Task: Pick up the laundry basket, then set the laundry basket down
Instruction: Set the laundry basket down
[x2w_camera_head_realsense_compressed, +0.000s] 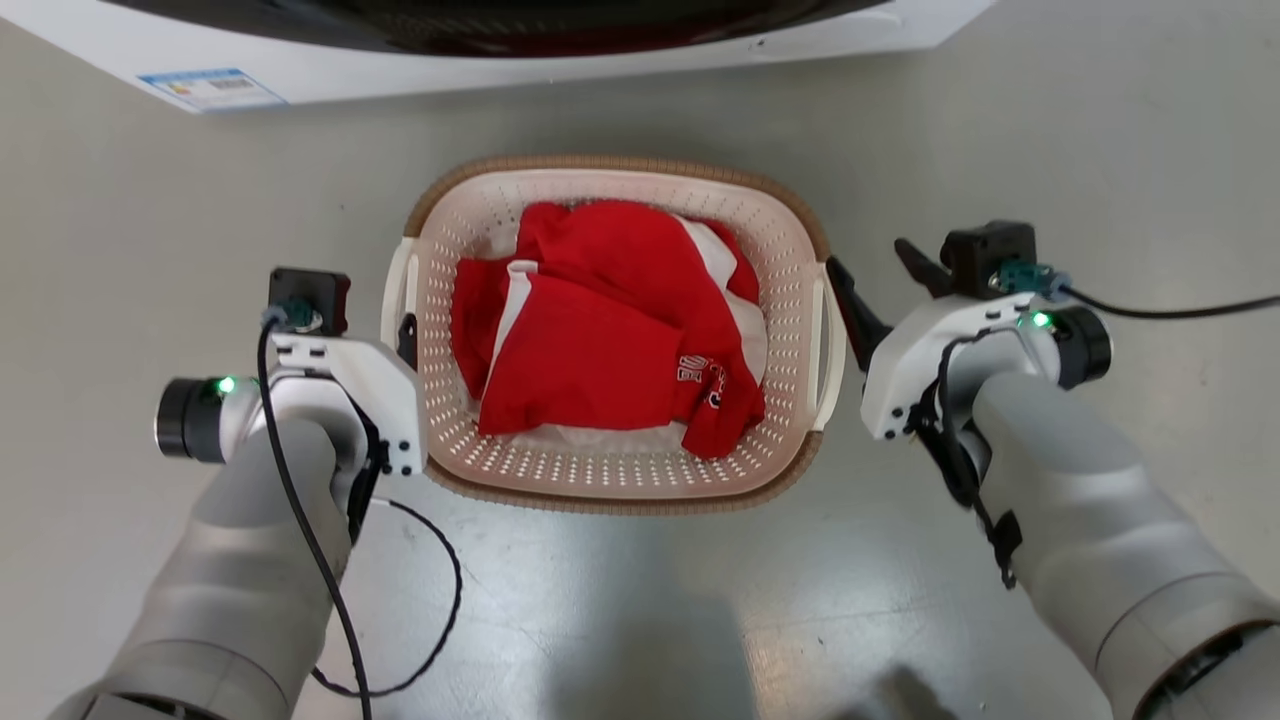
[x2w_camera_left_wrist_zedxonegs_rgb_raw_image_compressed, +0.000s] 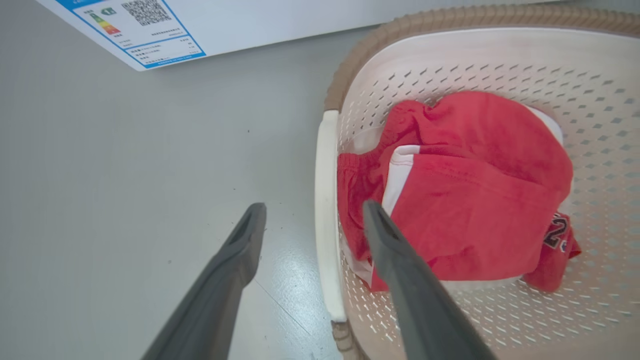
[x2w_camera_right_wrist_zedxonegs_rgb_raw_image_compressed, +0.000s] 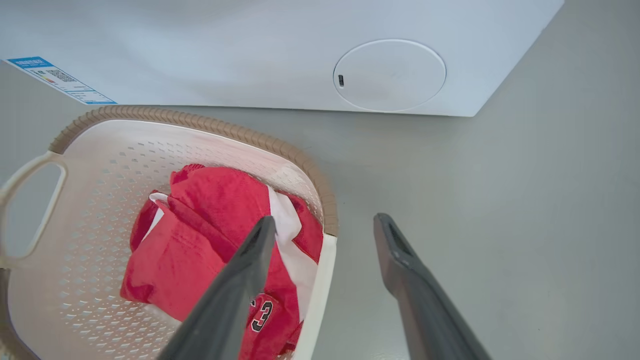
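Observation:
The laundry basket (x2w_camera_head_realsense_compressed: 620, 165), cream-white and perforated with a brown woven rim, stands on the grey floor and holds red and white clothes (x2w_camera_head_realsense_compressed: 600, 330). My left gripper (x2w_camera_head_realsense_compressed: 396, 335) is at its left handle (x2w_camera_head_realsense_compressed: 393, 290). In the left wrist view that gripper (x2w_camera_left_wrist_zedxonegs_rgb_raw_image_compressed: 314, 206) is open, one finger outside the white handle (x2w_camera_left_wrist_zedxonegs_rgb_raw_image_compressed: 327, 260) and one over the clothes (x2w_camera_left_wrist_zedxonegs_rgb_raw_image_compressed: 475, 200). My right gripper (x2w_camera_head_realsense_compressed: 885, 288) is open beside the right handle (x2w_camera_head_realsense_compressed: 826, 340). In the right wrist view it (x2w_camera_right_wrist_zedxonegs_rgb_raw_image_compressed: 325, 219) straddles that handle (x2w_camera_right_wrist_zedxonegs_rgb_raw_image_compressed: 314, 300) without closing on it.
A white washer (x2w_camera_head_realsense_compressed: 500, 60) with a blue-edged label (x2w_camera_head_realsense_compressed: 210, 88) stands just beyond the basket; its round panel (x2w_camera_right_wrist_zedxonegs_rgb_raw_image_compressed: 390, 75) is in the right wrist view. A black cable (x2w_camera_head_realsense_compressed: 440, 600) loops on the floor by my left forearm. Grey floor (x2w_camera_head_realsense_compressed: 1100, 150) lies on both sides.

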